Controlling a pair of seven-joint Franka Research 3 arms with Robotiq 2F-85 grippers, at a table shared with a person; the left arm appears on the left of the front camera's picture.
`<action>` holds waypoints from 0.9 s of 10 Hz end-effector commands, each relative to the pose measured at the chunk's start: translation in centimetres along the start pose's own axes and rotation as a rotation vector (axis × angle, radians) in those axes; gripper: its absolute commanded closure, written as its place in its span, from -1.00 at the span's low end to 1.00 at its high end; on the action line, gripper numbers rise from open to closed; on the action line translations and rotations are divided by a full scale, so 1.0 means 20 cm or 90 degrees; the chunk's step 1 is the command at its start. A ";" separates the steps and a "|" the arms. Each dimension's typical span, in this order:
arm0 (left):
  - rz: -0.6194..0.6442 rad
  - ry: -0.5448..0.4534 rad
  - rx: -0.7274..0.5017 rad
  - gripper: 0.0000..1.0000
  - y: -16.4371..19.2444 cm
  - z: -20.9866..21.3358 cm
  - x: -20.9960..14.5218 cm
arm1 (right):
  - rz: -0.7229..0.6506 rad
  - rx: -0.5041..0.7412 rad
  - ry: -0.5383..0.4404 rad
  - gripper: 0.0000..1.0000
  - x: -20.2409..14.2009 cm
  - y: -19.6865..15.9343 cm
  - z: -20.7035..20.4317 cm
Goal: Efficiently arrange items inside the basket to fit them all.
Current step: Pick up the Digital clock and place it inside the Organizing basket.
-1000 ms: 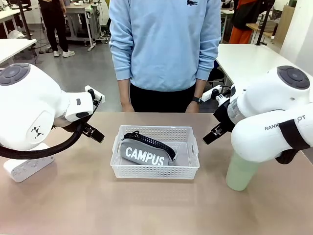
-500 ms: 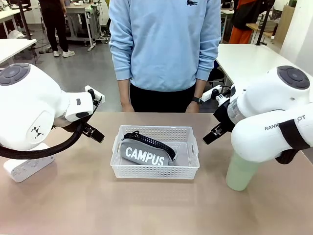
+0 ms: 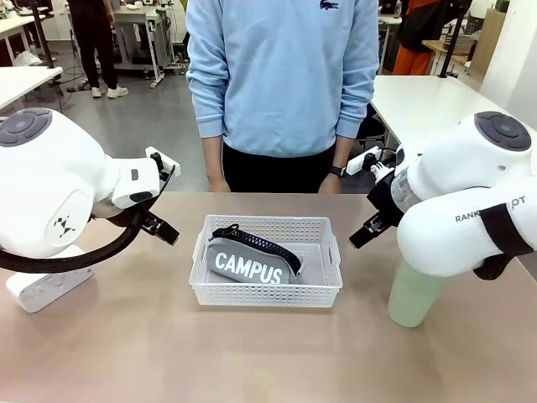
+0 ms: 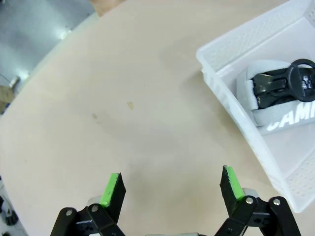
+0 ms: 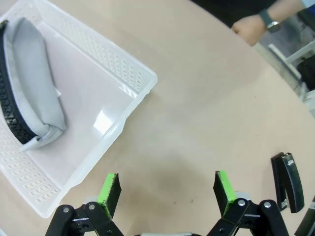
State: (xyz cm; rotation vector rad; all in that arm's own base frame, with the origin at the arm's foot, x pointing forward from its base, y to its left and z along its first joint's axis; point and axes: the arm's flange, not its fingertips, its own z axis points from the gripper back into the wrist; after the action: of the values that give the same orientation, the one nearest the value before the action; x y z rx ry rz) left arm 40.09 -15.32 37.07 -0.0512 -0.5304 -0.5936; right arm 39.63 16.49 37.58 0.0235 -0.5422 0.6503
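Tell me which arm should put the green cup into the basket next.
Right. The cup stands on the right arm's side, near the open, empty right gripper; the left gripper is beyond the basket.

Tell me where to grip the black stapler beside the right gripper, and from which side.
Probably across its narrow width near mid-length, coming down from above: the stapler lies on the table, long and slim, so the open right gripper would span its sides.
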 end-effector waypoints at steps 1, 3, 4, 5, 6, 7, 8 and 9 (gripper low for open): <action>0.053 0.009 -0.109 -1.00 0.11 0.21 0.00 | -0.046 0.054 -0.034 -1.00 0.04 -0.12 0.26; 0.181 0.023 -0.185 -1.00 0.29 0.57 -0.02 | -0.175 0.155 -0.077 -1.00 -0.02 -0.34 0.59; 0.249 0.023 -0.200 -1.00 0.38 0.71 -0.07 | -0.238 0.229 -0.096 -1.00 -0.12 -0.45 0.74; 0.277 -0.011 -0.279 -1.00 0.53 0.87 -0.18 | -0.312 0.308 -0.118 -1.00 -0.29 -0.60 0.88; 0.329 -0.053 -0.346 -1.00 0.70 0.99 -0.31 | -0.397 0.337 -0.157 -1.00 -0.47 -0.73 0.99; 0.404 -0.104 -0.374 -1.00 0.89 1.09 -0.46 | -0.476 0.358 -0.199 -1.00 -0.68 -0.85 1.07; 0.480 -0.174 -0.414 -1.00 1.05 1.16 -0.62 | -0.526 0.394 -0.245 -1.00 -0.89 -0.95 1.13; 0.535 -0.251 -0.462 -1.00 1.21 1.21 -0.82 | -0.575 0.458 -0.298 -1.00 -1.13 -1.08 1.15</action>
State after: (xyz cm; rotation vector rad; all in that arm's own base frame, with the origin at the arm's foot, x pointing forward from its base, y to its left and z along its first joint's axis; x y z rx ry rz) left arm 29.81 15.52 53.81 -0.9186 -0.5152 0.0310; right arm 27.19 -15.16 51.86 0.9502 -0.6066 -0.0367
